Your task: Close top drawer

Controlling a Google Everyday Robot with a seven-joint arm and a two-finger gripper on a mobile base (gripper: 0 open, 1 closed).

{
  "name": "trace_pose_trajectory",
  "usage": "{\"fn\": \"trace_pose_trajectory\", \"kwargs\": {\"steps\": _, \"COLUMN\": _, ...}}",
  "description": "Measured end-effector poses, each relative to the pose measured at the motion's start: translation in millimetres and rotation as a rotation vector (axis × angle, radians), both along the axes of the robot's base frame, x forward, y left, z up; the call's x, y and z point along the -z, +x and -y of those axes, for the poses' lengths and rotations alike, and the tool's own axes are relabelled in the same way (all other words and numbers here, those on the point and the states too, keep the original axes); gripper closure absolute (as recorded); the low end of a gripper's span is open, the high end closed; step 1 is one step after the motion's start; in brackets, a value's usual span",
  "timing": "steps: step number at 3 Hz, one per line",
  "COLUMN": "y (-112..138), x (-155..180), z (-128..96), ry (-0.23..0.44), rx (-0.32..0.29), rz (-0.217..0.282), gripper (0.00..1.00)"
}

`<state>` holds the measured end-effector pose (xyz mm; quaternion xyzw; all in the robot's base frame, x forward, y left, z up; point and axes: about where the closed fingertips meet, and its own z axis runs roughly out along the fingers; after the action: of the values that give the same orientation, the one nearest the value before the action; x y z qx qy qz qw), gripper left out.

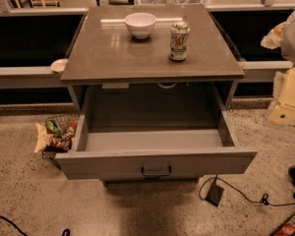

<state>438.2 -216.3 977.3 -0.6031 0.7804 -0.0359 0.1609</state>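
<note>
The top drawer (155, 162) of the grey cabinet is pulled far out toward me. It is wide and deep, and its inside looks empty. Its flat grey front carries a small dark bar handle (156, 171) at the centre. My arm shows at the right edge of the camera view, with the gripper (272, 36) up beside the cabinet's right side. It is well above and to the right of the drawer front and touches nothing.
On the cabinet top (113, 58) stand a white bowl (140, 24) and a green-and-white can (179, 41). A wire basket of snack bags (54, 136) sits on the floor left of the drawer. A cable and a small black box (215, 192) lie on the floor at right.
</note>
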Motion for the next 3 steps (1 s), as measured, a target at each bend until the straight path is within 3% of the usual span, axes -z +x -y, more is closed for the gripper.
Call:
{"fn": "trace_pose_trajectory", "kwargs": {"steps": 1, "y": 0, "x": 0, "z": 0, "ry": 0.0, "rx": 0.0, "rz": 0.0, "gripper": 0.0}}
{"fn": "trace_pose_trajectory", "kwargs": {"steps": 2, "y": -7, "x": 19, "z": -15, "ry": -0.013, "rx": -0.065, "rz": -0.03, "gripper": 0.0}}
{"fn": "trace_pose_trajectory", "kwargs": {"steps": 3, "y": -26, "x": 68, "z": -41, "ry": 0.014, "rx": -0.167, "rz": -0.096, "gripper": 0.0}}
